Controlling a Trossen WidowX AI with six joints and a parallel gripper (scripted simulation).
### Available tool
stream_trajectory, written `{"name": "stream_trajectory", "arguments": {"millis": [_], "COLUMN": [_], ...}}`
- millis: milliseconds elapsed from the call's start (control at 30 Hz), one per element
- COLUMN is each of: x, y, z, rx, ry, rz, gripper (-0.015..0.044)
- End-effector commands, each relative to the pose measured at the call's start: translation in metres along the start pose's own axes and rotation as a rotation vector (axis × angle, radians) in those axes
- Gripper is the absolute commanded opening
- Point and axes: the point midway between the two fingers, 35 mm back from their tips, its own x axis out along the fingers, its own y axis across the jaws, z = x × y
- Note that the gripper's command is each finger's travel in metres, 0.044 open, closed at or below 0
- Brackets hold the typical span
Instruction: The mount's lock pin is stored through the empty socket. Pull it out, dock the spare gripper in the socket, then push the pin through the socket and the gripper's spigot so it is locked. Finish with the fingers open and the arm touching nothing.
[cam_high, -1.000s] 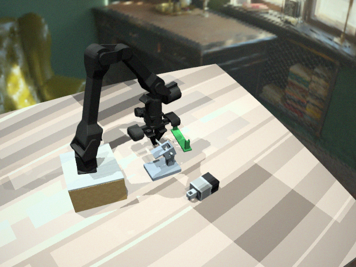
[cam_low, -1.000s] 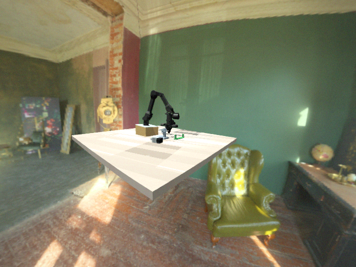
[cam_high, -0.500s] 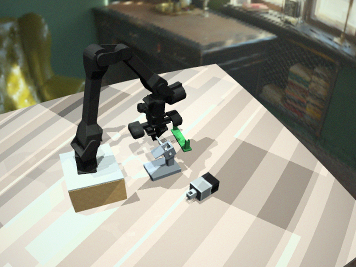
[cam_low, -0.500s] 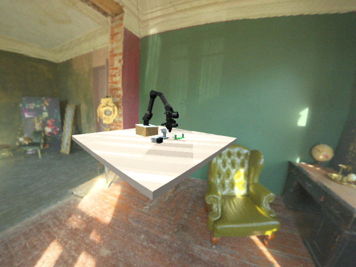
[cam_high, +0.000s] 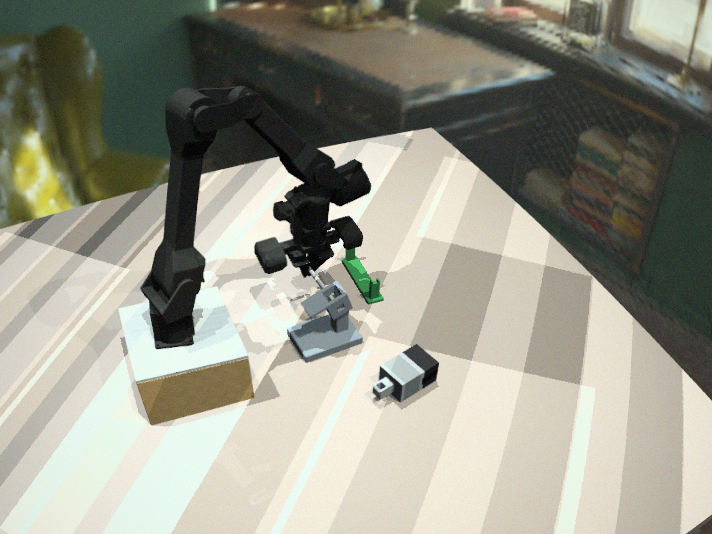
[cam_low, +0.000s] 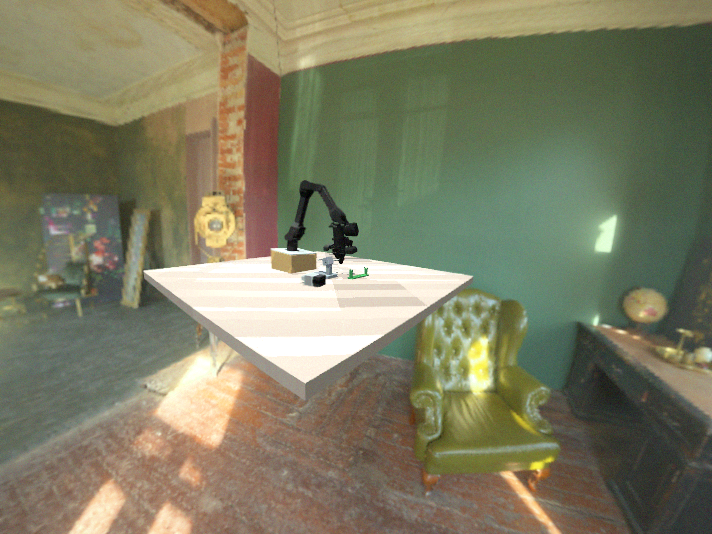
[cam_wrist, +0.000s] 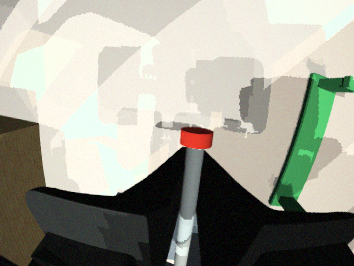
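Observation:
My gripper is shut on the lock pin near its red head. The pin is a slim grey rod, slanting from the fingers down to the tilted socket of the grey mount. Its lower end appears to be in the socket; the wrist view hides how deep. The mount stands on a flat base, and its socket holds no gripper. The spare gripper, a grey and black block with a small square spigot, lies on the table.
A green cradle with upright end posts stands just beyond the mount, close to my gripper's far side. The arm's box base, with a wood-coloured side, is on the mount's other side.

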Motion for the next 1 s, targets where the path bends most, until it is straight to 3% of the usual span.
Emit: {"name": "stream_trajectory", "arguments": {"millis": [0, 967], "x": [-0.002, 0.001], "y": [-0.004, -0.004], "z": [0.004, 0.026], "rx": [0.004, 0.009], "ry": [-0.007, -0.003], "rz": [-0.004, 0.018], "gripper": [0.0000, 0.0000]}}
